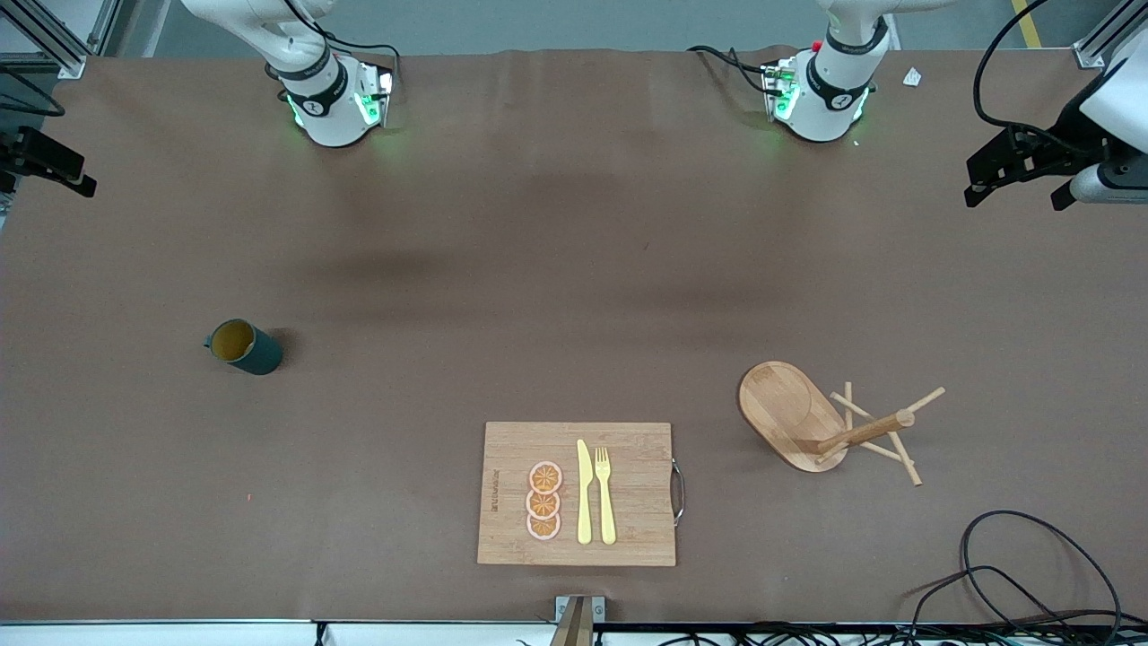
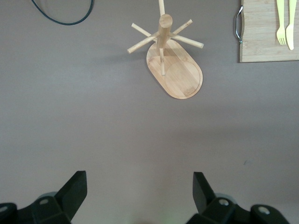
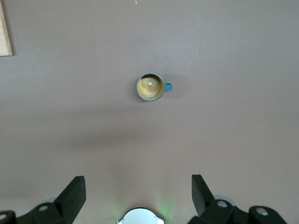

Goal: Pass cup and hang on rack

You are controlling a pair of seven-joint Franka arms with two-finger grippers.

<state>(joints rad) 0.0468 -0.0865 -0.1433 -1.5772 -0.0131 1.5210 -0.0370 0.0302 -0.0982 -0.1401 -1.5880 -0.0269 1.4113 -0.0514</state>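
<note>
Tabletop: cup [image 3: 150, 87] stands well apart from right claw [image 3: 138, 196].

Robotics lab: my two arm bases [image 1: 332, 103] bolted on a brown-covered counter [image 1: 556, 269], aluminium frame rails [image 1: 54, 36] at corners, loose black cables [image 1: 1013, 574], camera mounts [image 1: 45, 161] at edges.

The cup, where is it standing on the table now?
The cup stands upright on the bare table toward the right arm's end, apart from the cutting board and farther from the front camera than it. No gripper touches it.
</note>
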